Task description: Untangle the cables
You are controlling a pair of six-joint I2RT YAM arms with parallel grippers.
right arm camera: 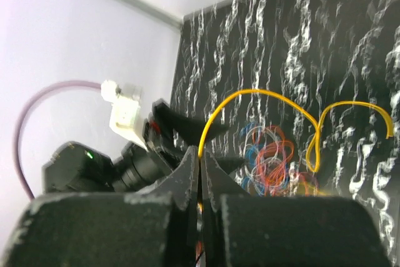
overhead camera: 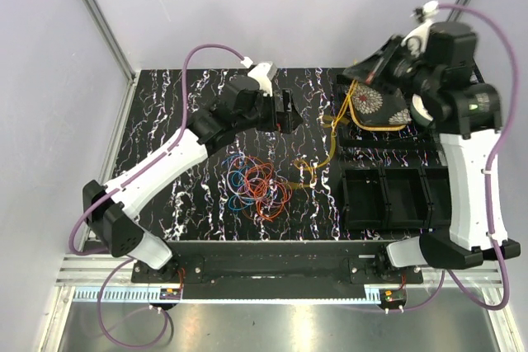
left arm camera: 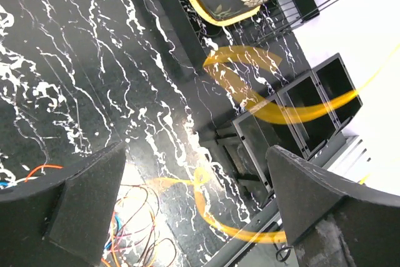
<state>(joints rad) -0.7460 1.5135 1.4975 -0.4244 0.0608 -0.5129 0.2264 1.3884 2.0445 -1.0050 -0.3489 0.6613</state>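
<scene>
Yellow cable (right arm camera: 262, 92) is clamped in your right gripper (right arm camera: 200, 157) at upper right of centre; your left gripper (left arm camera: 197, 182) stands wide apart, released.

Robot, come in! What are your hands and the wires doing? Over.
Left gripper open, empty. Right gripper shut on yellow cable, lifted, tail hanging to table. Other cables tangled in one pile.

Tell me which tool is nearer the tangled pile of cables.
Left. The left tool hovers open just beyond the pile; the right tool sits farther off to the right, shut on a yellow cable.
</scene>
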